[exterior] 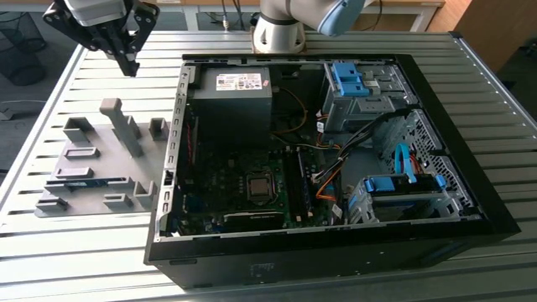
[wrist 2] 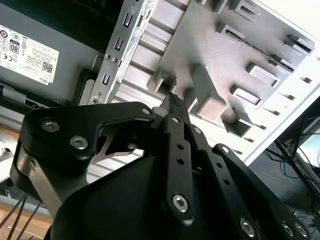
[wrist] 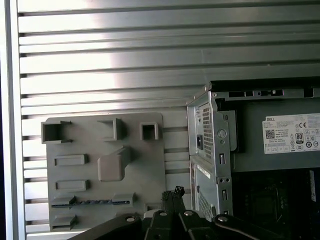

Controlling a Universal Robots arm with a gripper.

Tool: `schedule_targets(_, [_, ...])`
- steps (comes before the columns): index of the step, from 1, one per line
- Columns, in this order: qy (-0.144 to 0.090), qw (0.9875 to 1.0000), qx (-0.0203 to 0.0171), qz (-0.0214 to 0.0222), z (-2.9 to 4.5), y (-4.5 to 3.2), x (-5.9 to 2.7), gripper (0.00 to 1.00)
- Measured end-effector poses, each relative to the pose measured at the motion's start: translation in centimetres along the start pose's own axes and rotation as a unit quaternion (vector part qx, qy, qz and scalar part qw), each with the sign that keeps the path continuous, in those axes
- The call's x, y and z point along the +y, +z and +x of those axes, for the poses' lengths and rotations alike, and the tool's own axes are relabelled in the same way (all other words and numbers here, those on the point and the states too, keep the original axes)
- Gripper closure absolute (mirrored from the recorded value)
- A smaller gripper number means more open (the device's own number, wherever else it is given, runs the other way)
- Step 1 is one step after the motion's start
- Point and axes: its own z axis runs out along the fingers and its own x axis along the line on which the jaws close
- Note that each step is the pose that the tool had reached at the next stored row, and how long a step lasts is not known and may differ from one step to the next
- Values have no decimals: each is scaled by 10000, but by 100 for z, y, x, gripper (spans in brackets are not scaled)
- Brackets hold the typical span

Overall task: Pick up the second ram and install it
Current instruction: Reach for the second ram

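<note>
Blue second ram [exterior: 80,184] lies in a slot of the grey holder tray [exterior: 107,165] on the desk [exterior: 84,251], at the exterior view's left of the PC case [exterior: 336,258]. End effector [exterior: 130,68] is closed w/ nothing in it, well apart from the ram.

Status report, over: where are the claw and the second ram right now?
Claw shut, empty, above the slatted table beside the open computer case. Second ram lying slotted in the gray holder tray, untouched. Path between them clear.

A grey holder [wrist: 105,170] lies on the slatted bench [wrist: 150,50] beside the computer case [wrist: 210,150]. The second ram [wrist: 90,202] sits in its slot.
</note>
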Motion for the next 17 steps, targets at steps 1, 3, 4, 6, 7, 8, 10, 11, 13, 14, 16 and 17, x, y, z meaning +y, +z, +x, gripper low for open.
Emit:
schedule_targets(1, [0,10000,0,0,11,0,-1,89])
schedule_targets(3, [0,10000,0,0,32,-1,-3,89])
schedule_targets(4, [0,10000,0,0,44,-1,-3,89])
schedule_targets(6, [0,10000,0,0,67,-1,-5,89])
schedule_targets(7, [0,10000,0,0,79,-1,-6,89])
schedule_targets(8, [0,10000,0,0,91,-1,-7,89])
schedule_targets(10, [0,10000,0,0,115,-1,-9,89])
schedule_targets(11, [0,10000,0,0,126,-2,-10,89])
schedule_targets(13, [0,10000,1,1,150,-3,-11,89])
schedule_targets(14, [0,10000,0,0,162,-2,-12,89])
schedule_targets(16, [0,10000,0,0,185,-3,-14,89])
schedule_targets(17, [0,10000,0,0,196,-3,-15,89])
